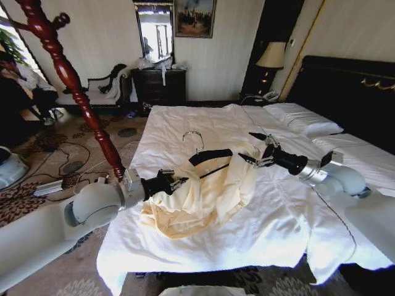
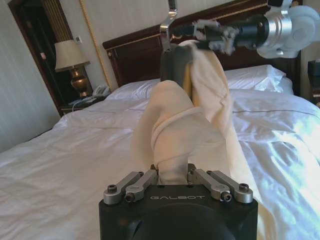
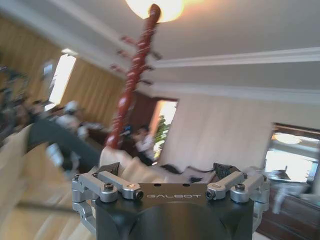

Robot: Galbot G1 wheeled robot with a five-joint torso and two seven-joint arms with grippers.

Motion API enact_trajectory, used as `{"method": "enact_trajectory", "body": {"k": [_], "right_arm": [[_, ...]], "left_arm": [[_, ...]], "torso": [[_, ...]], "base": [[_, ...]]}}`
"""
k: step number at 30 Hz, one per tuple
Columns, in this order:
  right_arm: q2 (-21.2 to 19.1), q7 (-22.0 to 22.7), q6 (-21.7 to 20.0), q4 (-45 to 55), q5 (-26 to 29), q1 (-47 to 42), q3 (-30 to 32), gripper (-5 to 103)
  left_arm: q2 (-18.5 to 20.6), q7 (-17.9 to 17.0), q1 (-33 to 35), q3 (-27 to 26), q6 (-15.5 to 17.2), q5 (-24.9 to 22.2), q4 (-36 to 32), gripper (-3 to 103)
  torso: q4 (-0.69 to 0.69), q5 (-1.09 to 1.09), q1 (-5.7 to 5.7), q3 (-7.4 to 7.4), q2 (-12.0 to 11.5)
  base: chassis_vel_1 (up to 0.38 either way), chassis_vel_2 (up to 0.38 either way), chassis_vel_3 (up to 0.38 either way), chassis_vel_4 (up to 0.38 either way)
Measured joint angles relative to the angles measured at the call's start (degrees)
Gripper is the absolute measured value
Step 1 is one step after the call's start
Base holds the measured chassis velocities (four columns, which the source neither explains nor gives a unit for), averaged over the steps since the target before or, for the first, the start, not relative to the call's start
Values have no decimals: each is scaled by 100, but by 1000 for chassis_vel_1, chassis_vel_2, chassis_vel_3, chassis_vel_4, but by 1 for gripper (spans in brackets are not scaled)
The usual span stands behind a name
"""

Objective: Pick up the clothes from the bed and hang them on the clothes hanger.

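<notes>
Left claw [image 2: 172, 176] housing: "GALBOT", pale letters on black.
Right claw [image 3: 170, 181] housing: "GALBOT", same lettering.
Elsewhere: nothing legible.

Hotel-style bedroom.
A bed [image 1: 203, 123] with white linen and dark headboard [image 1: 345, 83], a bedside lamp [image 1: 271, 57] by a phone [image 1: 270, 96], framed painting [image 1: 194, 17], mirror [image 1: 154, 31], patterned carpet [image 1: 37, 191].

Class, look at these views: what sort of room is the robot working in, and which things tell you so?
Most likely a hotel-style bedroom: a large bed with white linen and a dark headboard, a bedside lamp, and a red turned wooden coat stand.
</notes>
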Motion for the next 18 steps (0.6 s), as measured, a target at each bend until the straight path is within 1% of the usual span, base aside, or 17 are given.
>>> {"method": "enact_trajectory", "body": {"k": [1, 3, 5, 6, 8, 9, 10, 11, 13, 15, 18], "right_arm": [[25, 226, 79, 56, 230, -3, -34, 100], [34, 286, 110, 79, 324, -5, -45, 100], [101, 483, 281, 193, 743, -22, -71, 100], [129, 511, 353, 229, 888, -23, -72, 100], [140, 516, 381, 242, 946, -23, -72, 100], [168, 521, 447, 278, 1104, -23, -70, 100], [228, 545, 554, 347, 1355, -22, -38, 100], [261, 570, 625, 382, 1441, -22, -6, 100], [281, 582, 668, 395, 1471, -25, 18, 100], [364, 598, 791, 398, 1468, -55, 127, 100], [436, 597, 861, 349, 1310, -102, 211, 100]], "left_arm": [[-1, 1, 24, 0, -12, 38, 8, 15], [-1, 0, 31, -3, -15, 50, 14, 15], [-24, -59, 80, -97, -20, 89, 88, 15], [-50, -109, 102, -162, -20, 96, 143, 15], [-62, -128, 113, -191, -21, 99, 170, 15], [-99, -179, 149, -273, -23, 115, 254, 15], [-180, -274, 252, -463, -44, 147, 434, 15], [-235, -350, 321, -588, -70, 164, 564, 15], [-268, -396, 347, -645, -87, 171, 638, 15], [-379, -653, 376, -812, -168, 170, 948, 15], [-533, -898, 373, -1009, -253, 167, 1267, 15]], "torso": [[0, 0, 0, 0, 0], [0, 1, 0, 0, 0], [0, 1, 0, 0, 0], [0, 1, 0, 0, 0], [0, 1, 0, 0, 0], [0, 1, 0, 0, 0], [0, 1, 0, 0, 0], [0, 0, 0, 0, 0], [1, 0, 0, 0, 0], [1, 0, 0, 0, 0], [0, 1, 0, 0, 0]], "base": [[0, 0, 0, 0], [0, 0, 0, 0], [0, 0, 0, 0], [0, 0, 0, 0], [0, 0, 0, 0], [0, 0, 0, 0], [0, 0, 0, 0], [0, 0, 0, 0], [0, 0, 0, 0], [0, 0, 0, 0], [0, 0, 0, 0]]}}
